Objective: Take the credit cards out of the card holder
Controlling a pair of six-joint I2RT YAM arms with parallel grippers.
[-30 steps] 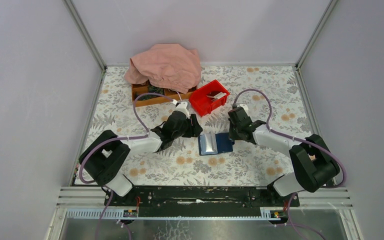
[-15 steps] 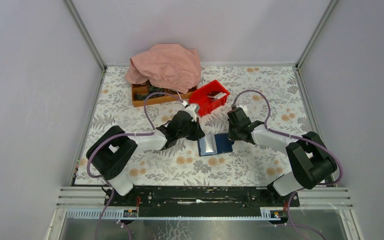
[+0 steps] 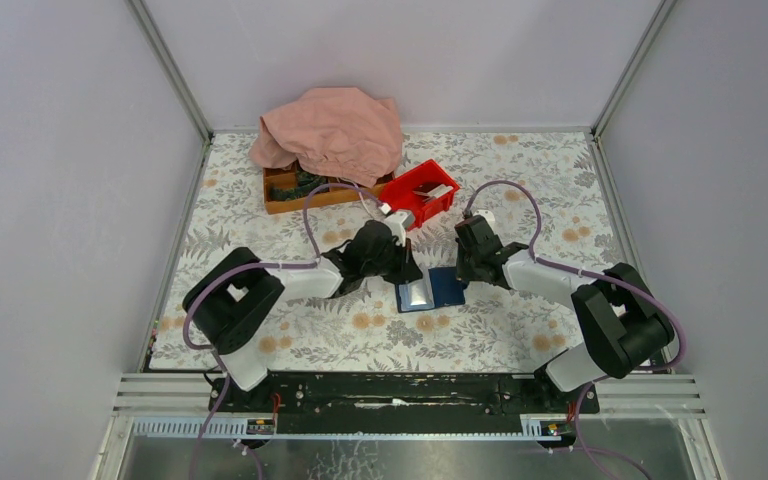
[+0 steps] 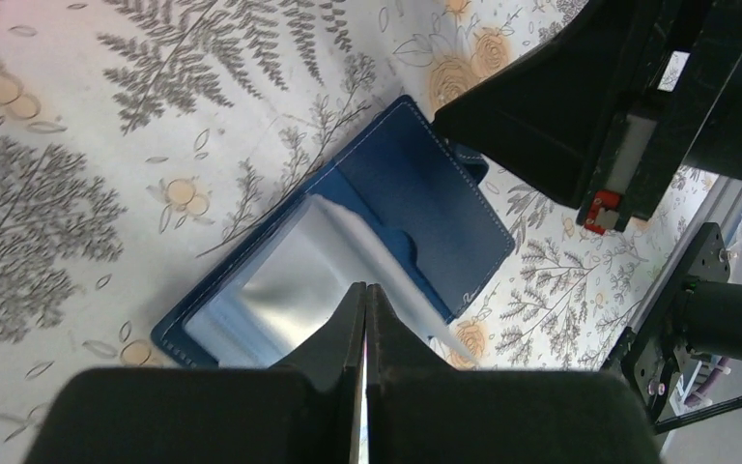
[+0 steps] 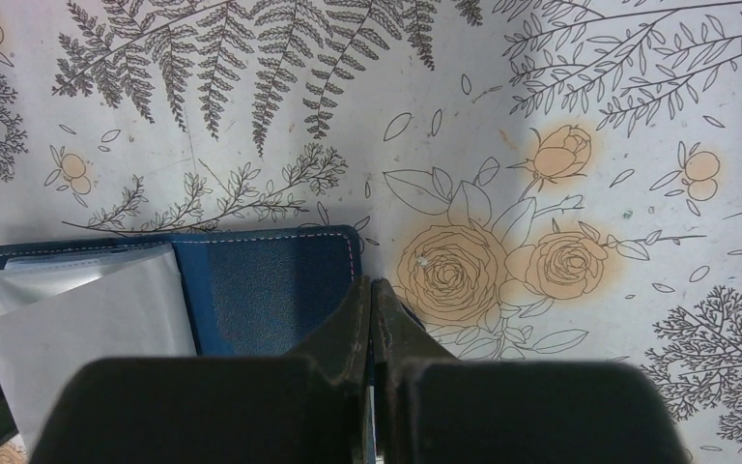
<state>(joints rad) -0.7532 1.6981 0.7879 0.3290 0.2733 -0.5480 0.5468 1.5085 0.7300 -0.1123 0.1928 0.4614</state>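
Note:
The card holder (image 3: 448, 288) lies open on the flowered table, dark blue inside (image 4: 425, 193), its right cover blue (image 5: 261, 280). Its left half shows a silvery-grey flat sleeve (image 4: 280, 285) with a pale translucent flap (image 5: 87, 329) raised off it. I cannot tell the credit cards apart from that sleeve. My left gripper (image 3: 409, 275) is shut, its tips (image 4: 365, 288) over the silvery half; whether it pinches anything thin does not show. My right gripper (image 3: 463, 277) is shut, with its tips (image 5: 371, 282) at the right edge of the blue cover.
A red bin (image 3: 400, 207) with small pale pieces in it stands just behind the two grippers. Further back left, a wooden tray (image 3: 282, 192) lies partly under a pink cloth (image 3: 330, 130). The right arm's black gripper body (image 4: 580, 106) looms close in the left wrist view.
My left arm has swung right, up to the card holder's left half, and its jaws have closed. The right arm and the holder have stayed where they were.

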